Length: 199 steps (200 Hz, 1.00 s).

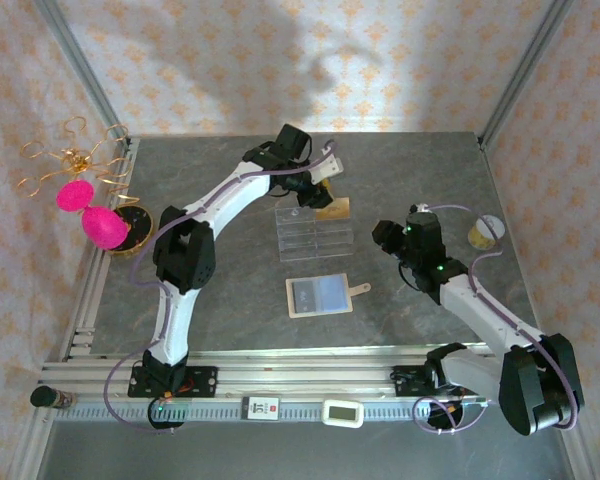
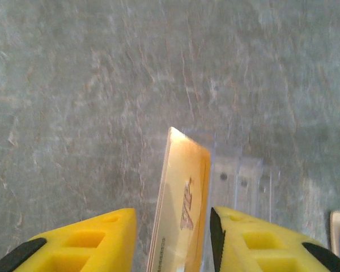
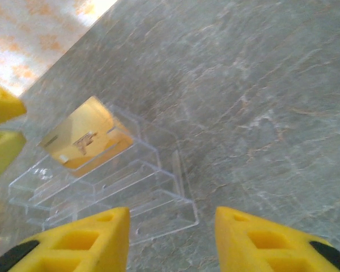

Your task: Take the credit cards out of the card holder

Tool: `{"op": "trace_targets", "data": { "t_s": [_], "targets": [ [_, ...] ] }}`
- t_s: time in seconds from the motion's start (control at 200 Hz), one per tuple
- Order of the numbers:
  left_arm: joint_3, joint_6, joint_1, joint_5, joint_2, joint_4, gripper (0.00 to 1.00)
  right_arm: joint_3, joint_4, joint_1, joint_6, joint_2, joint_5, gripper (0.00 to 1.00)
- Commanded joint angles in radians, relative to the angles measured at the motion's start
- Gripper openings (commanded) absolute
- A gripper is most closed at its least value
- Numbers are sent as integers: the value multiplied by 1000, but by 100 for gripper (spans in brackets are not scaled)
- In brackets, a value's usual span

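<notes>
From above, the holder (image 1: 318,296) lies open mid-tabletop, nearer than the tray (image 1: 315,238); at my left wrist, my left gripper (image 2: 173,226) flanks the gold card (image 2: 181,170), grip unclear; at my right wrist, my right gripper (image 3: 170,226) is partly open beside the tray.

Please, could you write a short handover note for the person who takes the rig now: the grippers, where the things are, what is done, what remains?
Left gripper: a finger on either side of the gold card, at the far end of the clear tray. I cannot tell whether it grips.
Right gripper: open, empty, beside the tray.
Card holder: lying open, nearer the arm bases than the tray.
Done: gold card is out of the holder.
Left: settle that card, then check the holder for any other card.
</notes>
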Motion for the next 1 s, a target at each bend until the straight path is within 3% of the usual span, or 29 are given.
{"op": "trace_targets", "data": {
  "t_s": [0.0, 0.085, 0.19, 0.285, 0.375, 0.506, 0.636, 0.876, 0.991],
  "targets": [
    [-95, -175, 2, 112, -173, 207, 44, -9, 79, 4, -63, 31, -151, 44],
    [-326, -351, 2, 161, -324, 494, 50, 7, 56, 81, -105, 55, -116, 45],
    [-665, -678, 2, 164, -491, 925, 58, 44, 16, 233, -143, 95, -37, 46],
    [-939, -944, 1, 87, -623, 1221, 59, 57, 7, 349, -150, 158, -22, 47],
    [-1153, -1112, 1, -23, -727, 1340, 60, 75, -11, 467, -158, 227, 14, 47],
    [-1385, -1264, -1, -115, -867, 1358, 60, 130, -55, 621, -175, 340, 128, 47],
    [-1550, -1327, -2, -177, -1002, 1305, 60, 192, -107, 715, -176, 434, 239, 47],
    [-1668, -1308, -2, -285, -1255, 1099, 60, 269, -214, 773, -134, 536, 392, 41],
    [-1677, -1289, -2, -301, -1307, 1035, 60, 285, -235, 792, -125, 579, 402, 41]
  ]
}}
